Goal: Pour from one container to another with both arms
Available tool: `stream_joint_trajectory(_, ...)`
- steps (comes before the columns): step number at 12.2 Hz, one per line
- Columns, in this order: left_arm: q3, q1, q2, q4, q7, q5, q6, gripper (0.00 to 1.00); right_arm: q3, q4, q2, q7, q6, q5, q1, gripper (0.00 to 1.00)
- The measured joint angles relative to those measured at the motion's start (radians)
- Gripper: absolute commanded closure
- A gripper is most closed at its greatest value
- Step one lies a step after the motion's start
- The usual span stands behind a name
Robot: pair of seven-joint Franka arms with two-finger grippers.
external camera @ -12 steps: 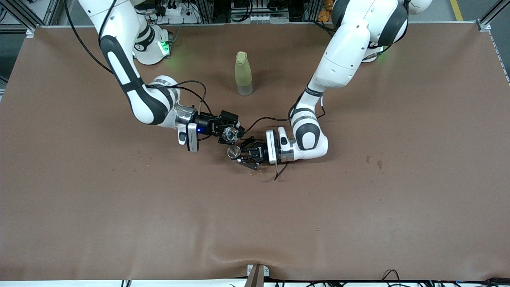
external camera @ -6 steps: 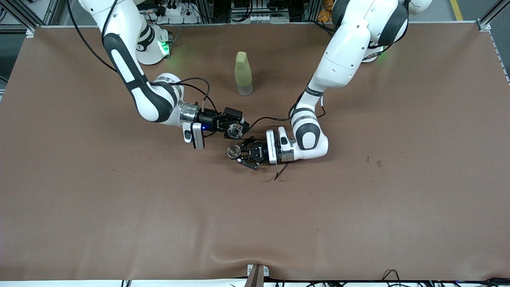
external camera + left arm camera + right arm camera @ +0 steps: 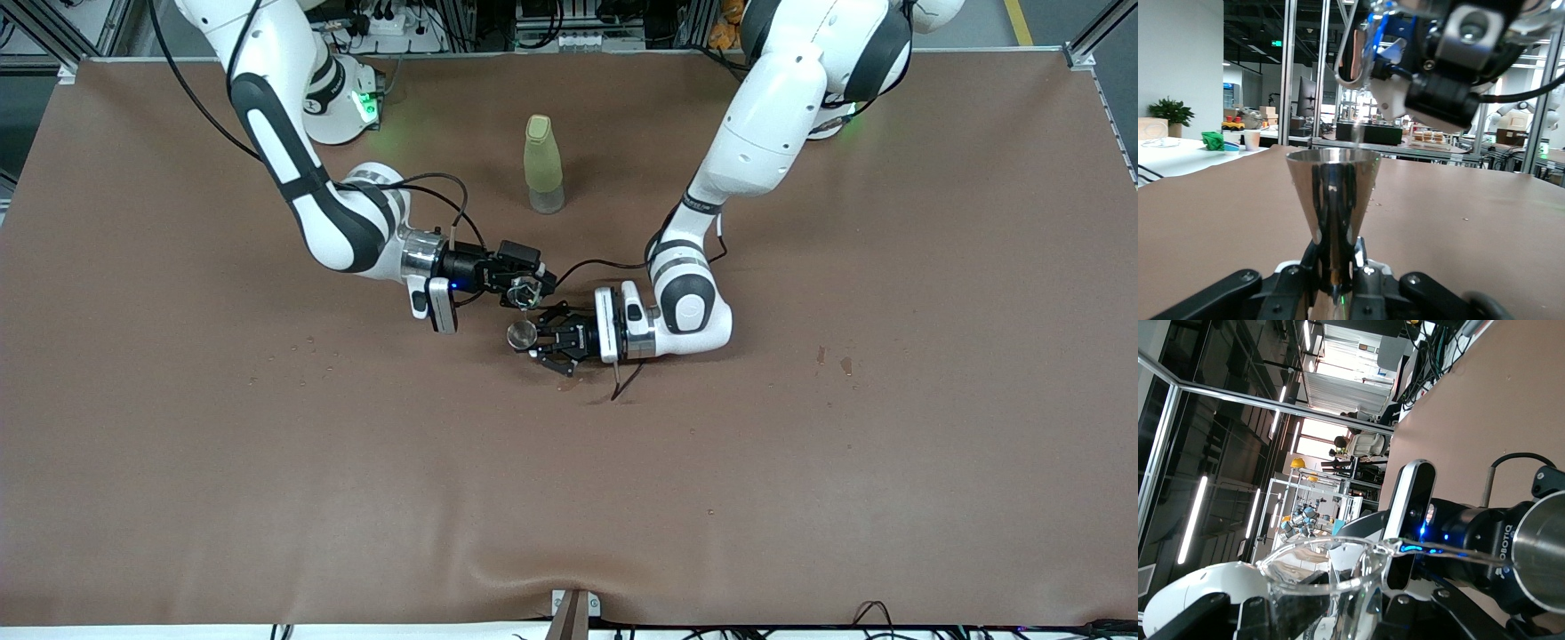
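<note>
right gripper (image 3: 524, 292) pinches the tilted cup (image 3: 523, 290) over the jigger (image 3: 521, 334), which left gripper (image 3: 532, 342) pinches upright.

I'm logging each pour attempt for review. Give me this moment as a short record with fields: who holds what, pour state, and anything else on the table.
right gripper: shut on glass cup, tipped over the jigger
left gripper: shut on steel jigger, held upright
pour state: thin stream falls from the cup into the jigger's mouth
bottle: yellow-green, upright, untouched, farther from the front camera than both grippers
table: brown cover, a few small droplets
</note>
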Motion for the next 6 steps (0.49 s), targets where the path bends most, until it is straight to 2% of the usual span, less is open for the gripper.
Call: stream_joint_trajectory(6,0.001,0.020,-0.050,-0.072,0.000,0.044,-0.038,1.00,-0.001,0.000,-0.002,0.086,0.000,0.000,0.000,1.00)
